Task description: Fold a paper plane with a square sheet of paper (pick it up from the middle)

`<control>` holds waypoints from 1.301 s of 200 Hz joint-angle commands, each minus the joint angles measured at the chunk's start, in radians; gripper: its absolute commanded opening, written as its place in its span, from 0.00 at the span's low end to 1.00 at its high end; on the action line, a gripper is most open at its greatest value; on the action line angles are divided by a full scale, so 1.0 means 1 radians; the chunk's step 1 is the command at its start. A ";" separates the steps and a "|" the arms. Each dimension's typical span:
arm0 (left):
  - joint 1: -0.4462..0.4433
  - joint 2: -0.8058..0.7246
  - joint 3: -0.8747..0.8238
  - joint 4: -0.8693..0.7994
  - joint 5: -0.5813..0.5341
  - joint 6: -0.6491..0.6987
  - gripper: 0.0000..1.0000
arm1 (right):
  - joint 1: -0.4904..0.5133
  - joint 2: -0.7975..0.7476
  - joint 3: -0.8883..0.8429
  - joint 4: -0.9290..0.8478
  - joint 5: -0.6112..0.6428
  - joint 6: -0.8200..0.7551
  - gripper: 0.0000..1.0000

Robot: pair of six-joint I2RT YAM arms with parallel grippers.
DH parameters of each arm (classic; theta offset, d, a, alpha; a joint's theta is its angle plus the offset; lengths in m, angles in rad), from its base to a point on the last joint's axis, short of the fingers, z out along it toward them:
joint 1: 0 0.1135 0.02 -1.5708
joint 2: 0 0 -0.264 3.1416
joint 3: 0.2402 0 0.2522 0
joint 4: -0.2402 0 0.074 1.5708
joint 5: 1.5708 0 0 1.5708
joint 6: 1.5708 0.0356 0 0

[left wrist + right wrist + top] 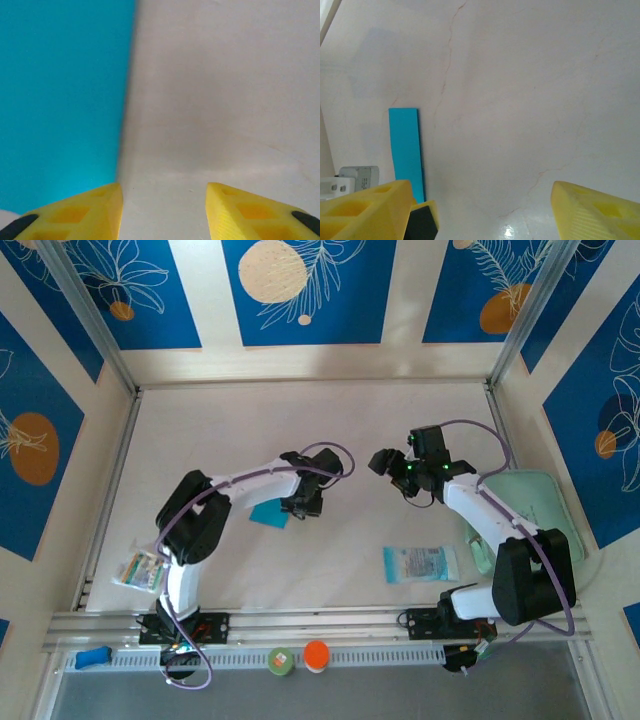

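Left wrist view gives me the square sheet of paper (60, 100) as a flat field of plain cyan-turquoise with one straight edge. It lies on the pale table (225, 100), just to the side of my left gripper (164, 192) and outside its jaws. Those jaws stand moderately apart with only bare table in the gap, so they hold nothing. From above, the sheet sits near the middle of the table, partly under the head of the left arm. My right gripper (482, 200) is spread wide and empty, apart from the sheet, which it sees as a narrow cyan strip.

I judge the paper to be very light, thin and limp. It lies flush on a smooth surface, so an edge gives no purchase, and a push would probably slide it. A hard pinch would mark it. I would take it in the middle, pressing both tips down and closing gently to raise a small ridge. Whether it has any fold I cannot tell.
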 commanded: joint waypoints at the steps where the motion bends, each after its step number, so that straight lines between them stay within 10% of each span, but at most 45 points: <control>1: 0.049 -0.118 -0.063 0.137 0.158 -0.037 0.55 | 0.038 0.026 0.017 -0.011 -0.030 -0.010 0.72; 120: 0.414 -0.742 -0.580 0.238 0.082 -0.130 0.93 | 0.503 0.599 0.499 -0.060 -0.130 -0.087 0.57; 260: 0.457 -0.710 -0.579 0.256 0.191 -0.087 0.99 | 0.448 0.755 0.566 -0.352 -0.107 -0.381 0.55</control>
